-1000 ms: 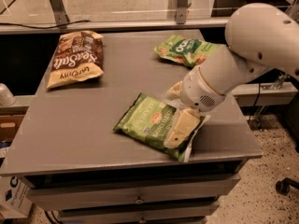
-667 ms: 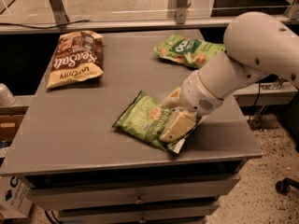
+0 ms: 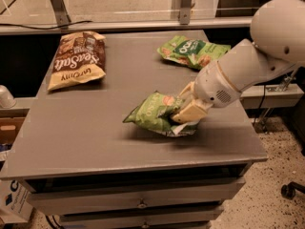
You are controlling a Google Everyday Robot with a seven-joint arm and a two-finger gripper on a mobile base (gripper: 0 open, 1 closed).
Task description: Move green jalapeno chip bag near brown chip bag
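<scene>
The green jalapeno chip bag [image 3: 153,112] is crumpled and lifted at its right end, just above the grey table [image 3: 86,132] near the middle front. My gripper [image 3: 185,109] reaches in from the right and is shut on the bag's right end. The brown chip bag [image 3: 77,58] with white "Sea Salt" lettering lies flat at the table's back left, well apart from the green jalapeno bag.
A brighter green chip bag [image 3: 190,50] lies at the back right, behind my arm [image 3: 248,66]. The table has drawers below its front edge. A glass barrier with metal posts runs along the back.
The green jalapeno bag was lying flat and spread; now it is bunched up and raised in my gripper, and has shifted slightly away from the front edge.
</scene>
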